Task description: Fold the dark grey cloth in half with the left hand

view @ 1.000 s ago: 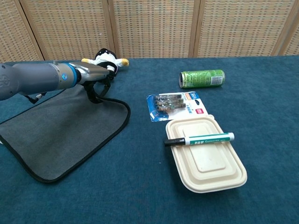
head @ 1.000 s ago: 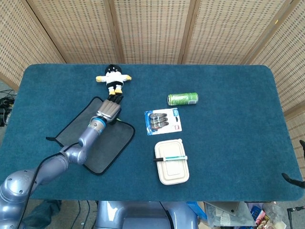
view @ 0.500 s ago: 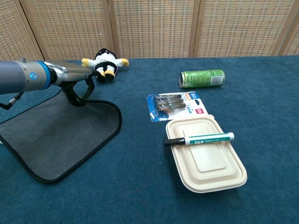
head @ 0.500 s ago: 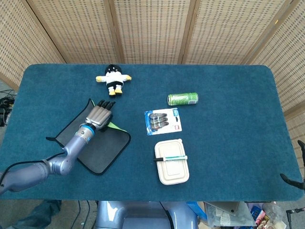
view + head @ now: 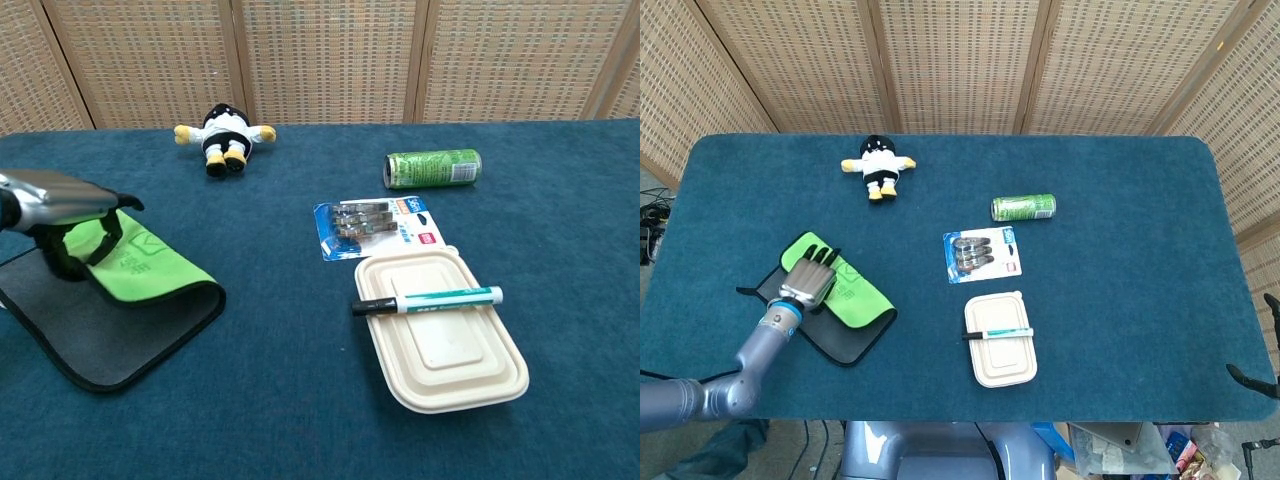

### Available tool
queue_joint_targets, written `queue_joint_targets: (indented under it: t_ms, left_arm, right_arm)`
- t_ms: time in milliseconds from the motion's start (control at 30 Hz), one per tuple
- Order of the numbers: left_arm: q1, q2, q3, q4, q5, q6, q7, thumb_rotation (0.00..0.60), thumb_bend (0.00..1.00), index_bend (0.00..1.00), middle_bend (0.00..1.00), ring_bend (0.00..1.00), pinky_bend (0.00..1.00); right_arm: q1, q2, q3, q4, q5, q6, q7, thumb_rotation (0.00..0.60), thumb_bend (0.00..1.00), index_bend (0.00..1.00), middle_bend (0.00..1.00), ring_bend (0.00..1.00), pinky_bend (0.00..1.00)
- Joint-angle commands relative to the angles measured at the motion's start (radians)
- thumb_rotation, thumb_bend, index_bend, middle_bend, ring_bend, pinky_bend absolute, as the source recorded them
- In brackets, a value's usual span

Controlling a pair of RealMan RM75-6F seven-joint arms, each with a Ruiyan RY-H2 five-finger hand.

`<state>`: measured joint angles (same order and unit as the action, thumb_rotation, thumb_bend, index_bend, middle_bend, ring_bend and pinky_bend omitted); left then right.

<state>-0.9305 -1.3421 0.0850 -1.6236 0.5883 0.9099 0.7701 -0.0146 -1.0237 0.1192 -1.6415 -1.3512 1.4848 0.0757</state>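
Head view showed the left robot hand [image 5: 810, 282] gripping the folded-over edge of the dark grey cloth [image 5: 852, 337], its green underside turned up, at the bench's [image 5: 1120, 300] near-left part. The cloth looked thin, limp and light, likely to sag and slide, so a corner or hem seemed the best hold. Counted: one cloth, one plush doll [image 5: 878, 165], one green can [image 5: 1023, 207], one blister pack [image 5: 983, 253], one lidded box [image 5: 1002, 352], one marker [image 5: 997, 331]. The right robot hand's fingers were in sight at the right edge.
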Motion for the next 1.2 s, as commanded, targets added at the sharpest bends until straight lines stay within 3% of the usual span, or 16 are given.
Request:
queue_joint_targets:
  t_ms: [33,333,733,833,900,933,967,1033,1167,1200]
  left_arm:
    - [0.044,0.028,0.052,-0.067,0.038,0.07,0.031,0.6,0.89,0.68,0.0,0.0,0.0]
    - [0.09,0.037,0.096,-0.11,0.077,0.118,0.052,0.6,0.89,0.68,0.0,0.0,0.0]
    - [0.101,0.026,0.093,-0.119,0.085,0.111,0.068,0.6,0.89,0.67,0.0,0.0,0.0]
    - [0.1,0.023,0.093,-0.119,0.079,0.11,0.077,0.6,0.89,0.59,0.0,0.0,0.0]
    - [0.099,0.019,0.092,-0.118,0.074,0.109,0.084,0.6,0.89,0.43,0.0,0.0,0.0]
    - [0.098,0.019,0.092,-0.118,0.071,0.107,0.087,0.6,0.89,0.28,0.0,0.0,0.0]
    - [0.098,0.019,0.092,-0.119,0.07,0.108,0.09,0.6,0.86,0.14,0.0,0.0,0.0]
    - [0.1,0.021,0.093,-0.12,0.07,0.107,0.09,0.6,0.74,0.01,0.0,0.0,0.0]
    - [0.105,0.033,0.089,-0.125,0.087,0.106,0.074,0.6,0.4,0.0,0.0,0.0,0.0]
    - [0.11,0.036,0.087,-0.125,0.102,0.106,0.061,0.6,0.36,0.0,0.0,0.0,0.0]
  right_arm:
    - [-0.002,0.003,-0.001,-0.002,-0.004,0.004,0.004,0.6,0.0,0.0,0.0,0.0,0.0]
    - [-0.005,0.008,-0.003,-0.004,-0.009,0.009,0.015,0.6,0.0,0.0,0.0,0.0,0.0]
    - [-0.005,0.009,-0.004,-0.004,-0.01,0.008,0.018,0.6,0.0,0.0,0.0,0.0,0.0]
    - [-0.005,0.009,-0.004,-0.003,-0.01,0.007,0.018,0.6,0.0,0.0,0.0,0.0,0.0]
    - [-0.005,0.009,-0.004,-0.003,-0.009,0.007,0.018,0.6,0.0,0.0,0.0,0.0,0.0]
    - [-0.005,0.009,-0.004,-0.003,-0.009,0.007,0.018,0.6,0.0,0.0,0.0,0.0,0.0]
    - [-0.005,0.009,-0.004,-0.003,-0.009,0.007,0.018,0.6,0.0,0.0,0.0,0.0,0.0]
    - [-0.005,0.008,-0.005,-0.003,-0.01,0.008,0.017,0.6,0.0,0.0,0.0,0.0,0.0]
    - [-0.005,0.008,-0.005,-0.003,-0.01,0.007,0.016,0.6,0.0,0.0,0.0,0.0,0.0]
    - [-0.005,0.008,-0.005,-0.004,-0.011,0.007,0.016,0.6,0.0,0.0,0.0,0.0,0.0]
